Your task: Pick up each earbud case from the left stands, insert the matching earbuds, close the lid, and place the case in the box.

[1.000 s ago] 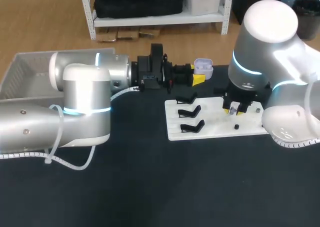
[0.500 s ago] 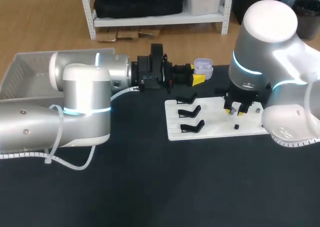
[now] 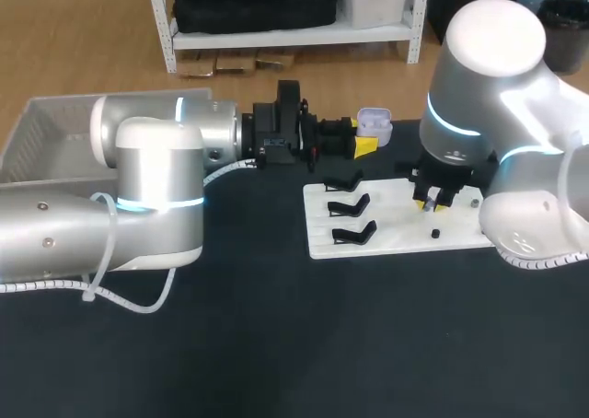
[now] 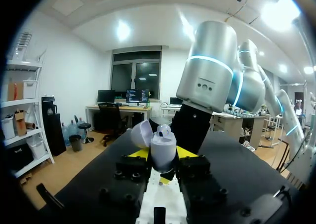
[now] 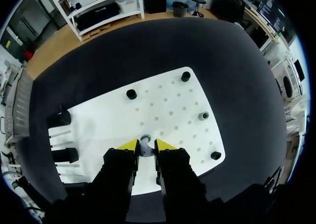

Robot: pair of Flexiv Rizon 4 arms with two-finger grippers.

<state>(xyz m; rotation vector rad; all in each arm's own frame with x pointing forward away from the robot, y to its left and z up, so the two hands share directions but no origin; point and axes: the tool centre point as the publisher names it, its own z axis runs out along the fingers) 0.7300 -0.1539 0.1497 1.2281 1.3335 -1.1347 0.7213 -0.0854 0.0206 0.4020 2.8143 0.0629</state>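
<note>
Dark tabletop (image 3: 276,344) carries white board (image 3: 396,238). Right gripper (image 5: 144,146) over board's middle, tips nipped on earbud (image 5: 145,139). Left gripper (image 4: 162,153) off board's far edge, clamped on open case (image 4: 163,144). My worry: shallow pinch, earbud twists, drops or misses case socket.

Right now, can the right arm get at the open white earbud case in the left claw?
Probably yes. The open white earbud case sits in the left claw, past the white board; nothing stands between it and the right claw, shut on a small grey earbud.
</note>
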